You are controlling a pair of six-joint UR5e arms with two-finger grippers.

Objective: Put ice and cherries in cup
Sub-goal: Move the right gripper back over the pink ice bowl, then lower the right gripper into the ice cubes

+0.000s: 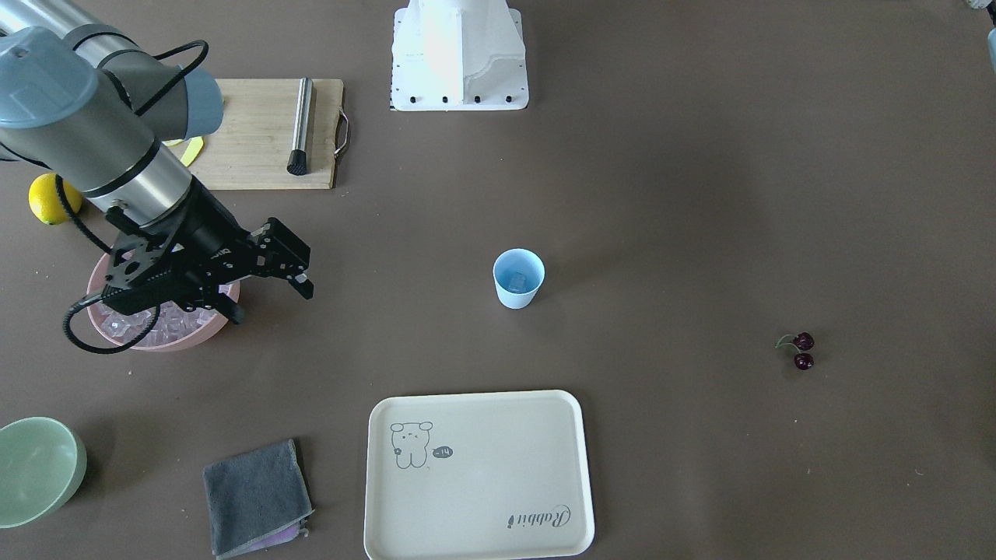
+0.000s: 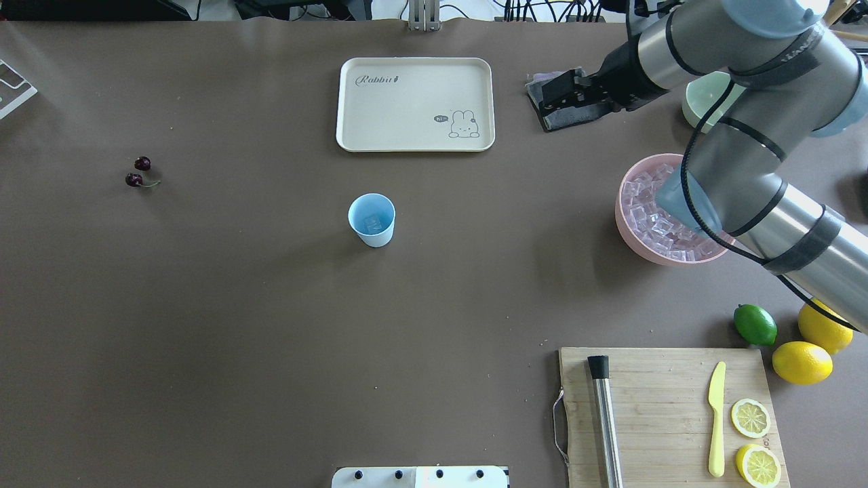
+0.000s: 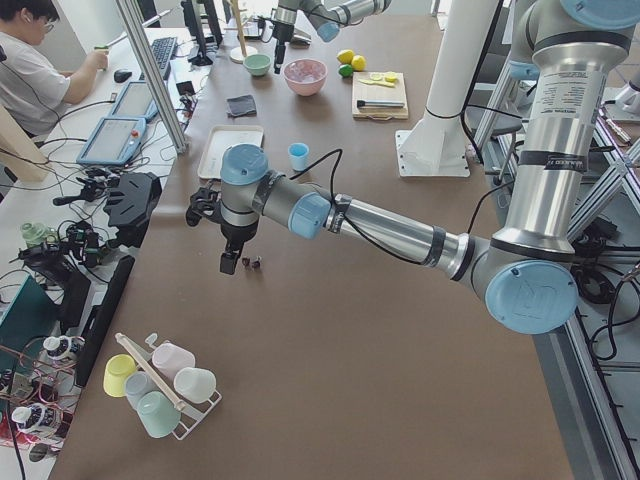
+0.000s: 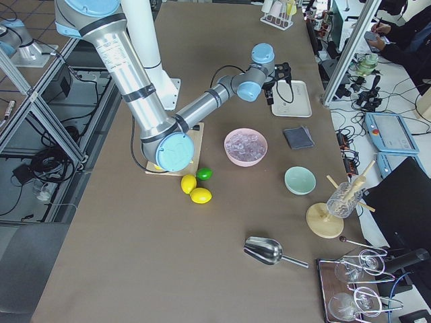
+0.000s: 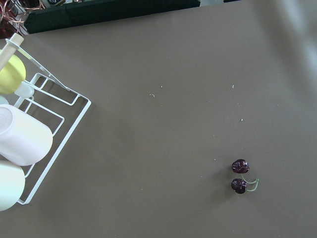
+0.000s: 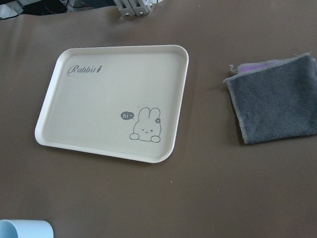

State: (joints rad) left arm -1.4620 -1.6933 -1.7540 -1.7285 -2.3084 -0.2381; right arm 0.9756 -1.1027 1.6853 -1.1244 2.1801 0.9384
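While the cup [image 2: 377, 237] holds ice [image 2: 373, 221], cherries [image 2: 142, 163] (two) lie close together.

R: right arm [image 2: 746, 163] bent, reaching forward; right gripper [image 1: 269, 300] angled down, fingers apart, holding nothing | L: left arm [image 3: 390, 228] stretched out; left gripper [image 3: 229, 263] pointing down, finger state unclear

- Right arm [image 1: 117, 155]: silver tubes, pale blue-grey joint caps, black bands.
- Black cable [image 1: 74, 330] looped at its wrist.
- Right gripper [image 1: 268, 299]: black, with a perforated bracket.
- Left arm [image 3: 390, 230]: same silver and blue finish.
- White base pedestal [image 1: 459, 54], dark screws along its edge.
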